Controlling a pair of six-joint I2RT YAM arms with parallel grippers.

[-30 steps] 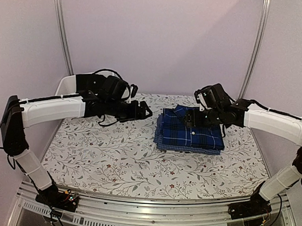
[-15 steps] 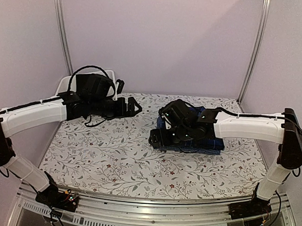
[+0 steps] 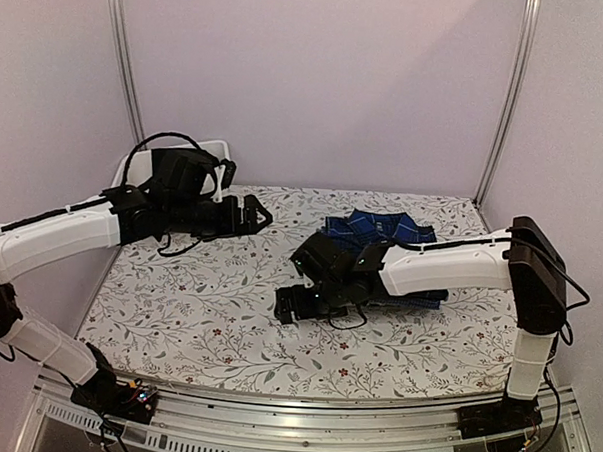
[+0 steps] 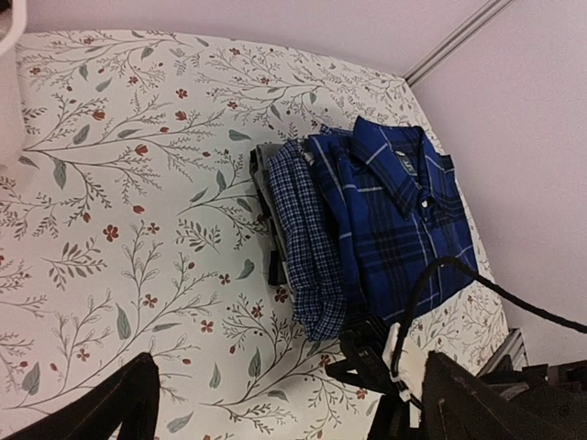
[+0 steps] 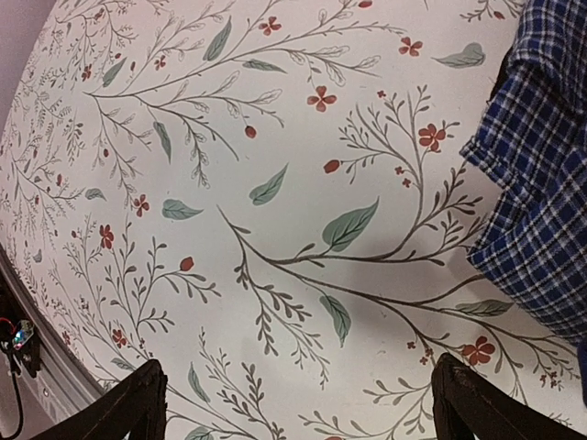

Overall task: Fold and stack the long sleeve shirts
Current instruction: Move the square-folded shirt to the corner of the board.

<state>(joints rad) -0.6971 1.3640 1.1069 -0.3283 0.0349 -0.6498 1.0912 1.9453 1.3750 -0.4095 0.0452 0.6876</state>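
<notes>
The two long sleeve shirts lie folded in one stack at the back right. The navy and royal-blue plaid shirt [image 3: 376, 227] [image 4: 404, 206] is on top, collar showing. The lighter fine-checked shirt [image 4: 307, 234] lies under it, its edge sticking out toward the left. That edge also shows in the right wrist view [image 5: 541, 174]. My right gripper [image 3: 290, 306] [image 5: 298, 417] is open and empty, low over the bare cloth just front-left of the stack. My left gripper [image 3: 254, 212] [image 4: 289, 417] is open and empty, hovering left of the stack.
A floral tablecloth [image 3: 198, 312] covers the table. A white bin [image 3: 134, 164] stands at the back left corner behind my left arm. My right arm [image 3: 440, 267] lies across the stack's front. Metal posts and walls close the back and sides.
My right gripper has left the top of the stack and swung forward and left, down to the cloth beside it. My left gripper has drawn back a little to the left.
</notes>
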